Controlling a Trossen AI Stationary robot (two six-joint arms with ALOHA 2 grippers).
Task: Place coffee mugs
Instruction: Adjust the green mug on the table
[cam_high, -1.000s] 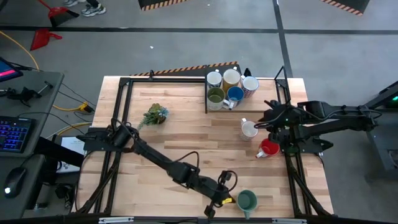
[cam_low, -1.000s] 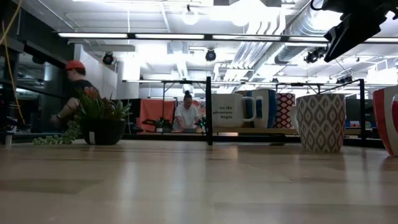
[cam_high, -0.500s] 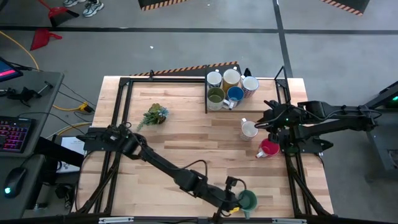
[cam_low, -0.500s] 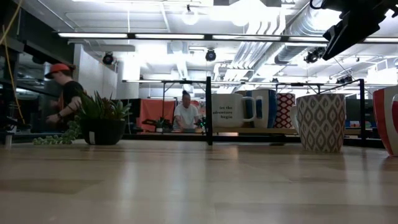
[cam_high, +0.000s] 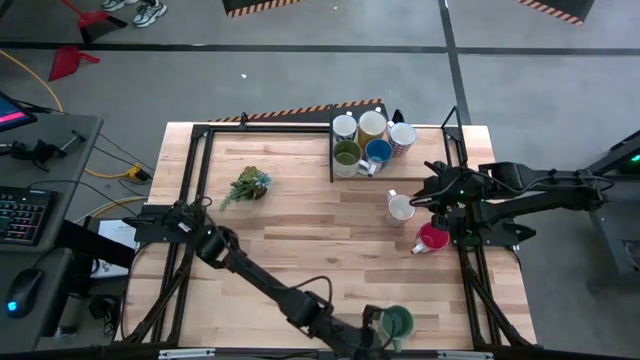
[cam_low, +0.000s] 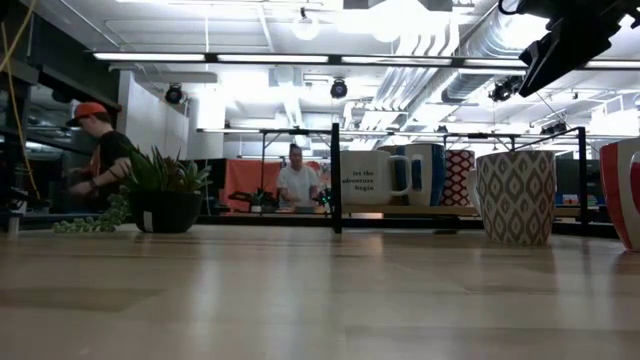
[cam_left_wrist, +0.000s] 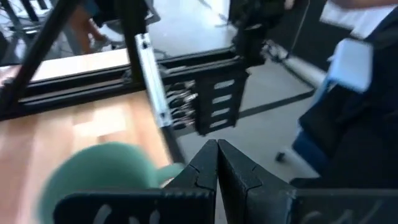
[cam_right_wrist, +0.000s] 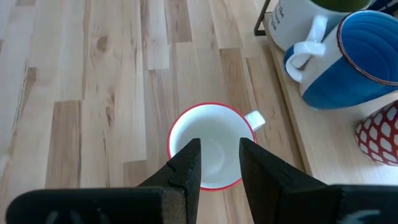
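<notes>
**Two pincers near the mugs**

The left gripper (cam_high: 372, 325) is reaching down by the near edge of the table (cam_high: 290, 215). Its two fingers (cam_left_wrist: 205, 168) are pressed together, holding nothing. The teal green mug (cam_high: 397, 321) is sitting just beside it, and I cannot tell if they are touching.

The right gripper (cam_right_wrist: 219, 165) is hanging above a white mug with a red rim (cam_right_wrist: 211, 146). Its fingers are spread apart, one on each side over the mug's mouth, pinching nothing. The red mug (cam_high: 433, 238) is standing just beside this pincer, on its near side. Farther out from it, five mugs are waiting together in a black rack (cam_high: 335, 150), with the blue mug (cam_right_wrist: 367, 56) closest.
</notes>
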